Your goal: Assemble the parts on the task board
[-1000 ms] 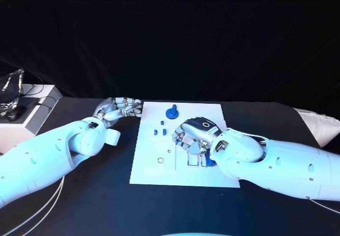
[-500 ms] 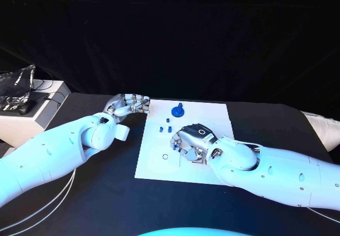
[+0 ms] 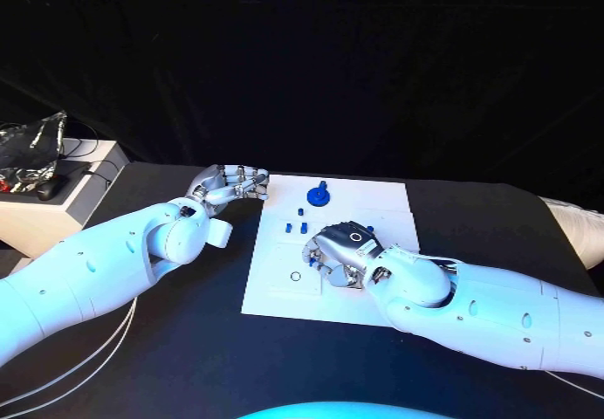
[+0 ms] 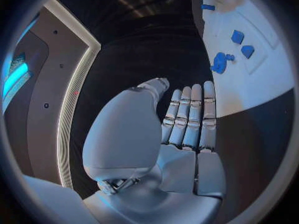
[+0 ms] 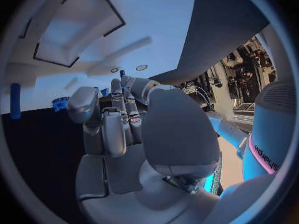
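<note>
Right robot hand (image 3: 342,253) now sits over the middle of the task board (image 3: 279,292), drawn in a little from half a second ago — fingers curled above the board, and I can't tell whether they hold a part. Left robot hand (image 3: 233,186) stays parked at the board's far left corner on the black surface (image 3: 188,349), fingers straight and together, holding nothing. Blue round part (image 3: 319,196) and three small blue parts (image 3: 295,227) lie unchanged on the far half — my read: still fitting a part, assembly early.
</note>
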You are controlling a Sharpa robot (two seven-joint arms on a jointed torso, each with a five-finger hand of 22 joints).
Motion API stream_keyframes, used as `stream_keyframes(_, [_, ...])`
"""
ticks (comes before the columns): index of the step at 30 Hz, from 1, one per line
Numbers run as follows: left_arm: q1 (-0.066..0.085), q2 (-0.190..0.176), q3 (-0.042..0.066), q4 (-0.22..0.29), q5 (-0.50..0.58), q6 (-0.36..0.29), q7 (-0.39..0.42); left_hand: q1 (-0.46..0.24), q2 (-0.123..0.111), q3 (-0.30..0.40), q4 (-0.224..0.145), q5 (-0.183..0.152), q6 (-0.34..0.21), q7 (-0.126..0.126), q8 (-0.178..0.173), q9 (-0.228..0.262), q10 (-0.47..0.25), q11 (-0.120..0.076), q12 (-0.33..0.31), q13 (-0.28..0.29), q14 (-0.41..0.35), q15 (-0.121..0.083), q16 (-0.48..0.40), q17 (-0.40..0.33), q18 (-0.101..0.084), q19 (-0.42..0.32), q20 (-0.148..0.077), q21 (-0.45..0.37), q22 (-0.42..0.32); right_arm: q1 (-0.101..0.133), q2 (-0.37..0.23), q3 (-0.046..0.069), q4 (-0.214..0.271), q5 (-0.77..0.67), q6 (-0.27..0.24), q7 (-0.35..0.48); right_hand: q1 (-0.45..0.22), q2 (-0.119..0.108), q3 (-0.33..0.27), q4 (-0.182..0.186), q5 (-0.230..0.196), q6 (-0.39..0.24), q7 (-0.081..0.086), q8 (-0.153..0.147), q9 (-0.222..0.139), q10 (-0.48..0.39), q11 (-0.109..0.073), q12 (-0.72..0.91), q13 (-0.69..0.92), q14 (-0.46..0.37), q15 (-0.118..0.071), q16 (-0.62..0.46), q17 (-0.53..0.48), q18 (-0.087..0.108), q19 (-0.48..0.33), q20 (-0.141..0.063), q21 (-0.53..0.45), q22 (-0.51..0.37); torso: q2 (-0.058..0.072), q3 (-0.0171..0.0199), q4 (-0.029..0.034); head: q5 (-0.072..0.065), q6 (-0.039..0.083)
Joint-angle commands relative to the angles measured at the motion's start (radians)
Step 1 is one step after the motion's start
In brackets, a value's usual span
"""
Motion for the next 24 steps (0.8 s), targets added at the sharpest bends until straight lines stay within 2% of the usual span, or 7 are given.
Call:
stream_keyframes(1, [0.000,0.001,0.001,0.003,0.004,0.009,0.009,0.002,-0.004,0.000,-0.007,-0.006,0.002,0.004,0.006,-0.001,0.000,0.006,-0.007,0.001,0.001,0.007,-0.007,0.002,0.007,0.001,0.001,-0.005,-0.001,-0.002,0.004,0.000,-0.003,-0.050,-0.005,-0.023,0.001,0.005,0.004,0.001,0.002,0.006,0.003,0.003,0.002,0.041,-0.035,0.004,0.001,0.064,-0.005,0.005,0.042,-0.020,0.003,-0.004,0.006,0.001,0.000,0.0000,-0.0002,0.002,-0.003])
stream_keyframes(24, [0.000,-0.004,0.001,0.005,0.003,0.019,0.003,0.000,-0.005,0.000,-0.007,-0.006,0.002,0.005,0.007,-0.001,-0.001,0.006,-0.009,0.001,0.000,0.008,-0.009,0.002,0.007,0.000,0.002,-0.008,-0.003,-0.004,0.026,0.000,-0.028,-0.066,-0.011,-0.068,0.001,0.004,0.007,-0.002,0.005,0.005,0.004,0.003,0.003,0.042,-0.034,0.002,0.001,0.064,-0.005,0.006,0.042,-0.020,0.003,-0.004,0.008,0.003,0.001,0.0000,-0.0003,0.007,-0.009])
